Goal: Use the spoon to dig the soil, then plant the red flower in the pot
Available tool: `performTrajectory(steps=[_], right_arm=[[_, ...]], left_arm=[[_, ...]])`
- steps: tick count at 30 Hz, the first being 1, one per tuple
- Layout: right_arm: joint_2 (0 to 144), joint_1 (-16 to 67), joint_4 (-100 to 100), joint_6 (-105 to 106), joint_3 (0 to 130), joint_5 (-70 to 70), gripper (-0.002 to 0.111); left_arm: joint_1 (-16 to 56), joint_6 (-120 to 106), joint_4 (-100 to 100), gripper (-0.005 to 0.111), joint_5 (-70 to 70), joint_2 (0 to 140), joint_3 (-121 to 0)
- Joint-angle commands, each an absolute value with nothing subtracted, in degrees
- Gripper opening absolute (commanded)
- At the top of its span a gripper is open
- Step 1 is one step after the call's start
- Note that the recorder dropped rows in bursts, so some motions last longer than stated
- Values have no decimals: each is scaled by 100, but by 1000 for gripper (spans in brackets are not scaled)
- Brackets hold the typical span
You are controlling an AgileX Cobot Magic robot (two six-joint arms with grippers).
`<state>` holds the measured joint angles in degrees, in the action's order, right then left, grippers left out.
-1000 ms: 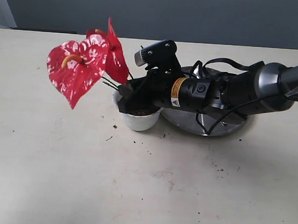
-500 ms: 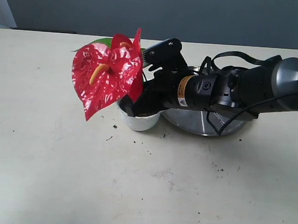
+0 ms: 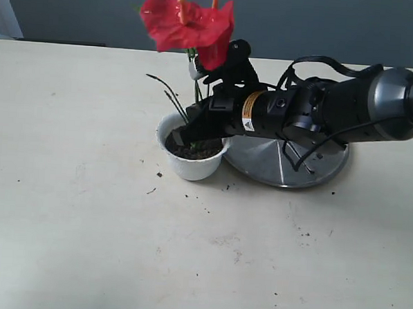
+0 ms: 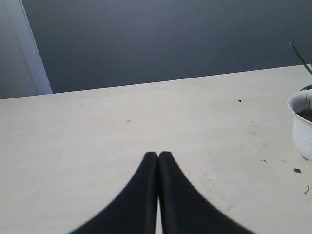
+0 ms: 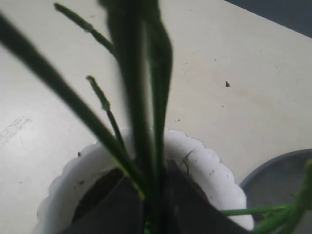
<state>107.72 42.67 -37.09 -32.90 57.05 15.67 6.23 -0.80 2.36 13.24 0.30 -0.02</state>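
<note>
The white scalloped pot (image 3: 190,163) stands on the table with dark soil (image 3: 193,152) inside. The red flower (image 3: 190,23) now stands nearly upright, blooms high above the pot, its green stems (image 5: 146,122) running down into the soil. My right gripper (image 3: 187,135) reaches in from the right, low over the pot's mouth, shut on the stems (image 5: 155,195) at their base. My left gripper (image 4: 158,155) is shut on nothing, hovering over bare table with the pot (image 4: 302,124) off to one side. The spoon is out of view.
A round steel plate (image 3: 289,166) lies just right of the pot under the right arm. Loose soil crumbs (image 3: 207,210) dot the table in front of the pot.
The right gripper has swung the flower from leaning left and low to nearly upright, the blooms rising to the top of the view. The left gripper's earlier position is not shown.
</note>
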Motion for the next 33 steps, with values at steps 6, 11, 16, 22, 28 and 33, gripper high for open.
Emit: performTrajectory(steps=[6, 11, 16, 22, 28, 33], right_arm=[[11303, 4270, -3663, -3294, 5819, 1502, -1], [11427, 4282, -3663, -3304, 5819, 1304, -1], [11451, 4282, -3684, -3345, 5745, 1254, -1], [11452, 4282, -3684, -3345, 5435, 1399, -1], [11452, 4282, -3673, -3345, 5369, 1552, -1], [11452, 4282, -3673, -3345, 5369, 1536, 5]], left_arm=[[639, -58, 244, 0, 1328, 0, 0], [639, -58, 244, 0, 1328, 0, 0], [639, -58, 244, 0, 1328, 0, 0], [639, -58, 244, 0, 1328, 0, 0], [639, -58, 244, 0, 1328, 0, 0], [639, -58, 244, 0, 1328, 0, 0]])
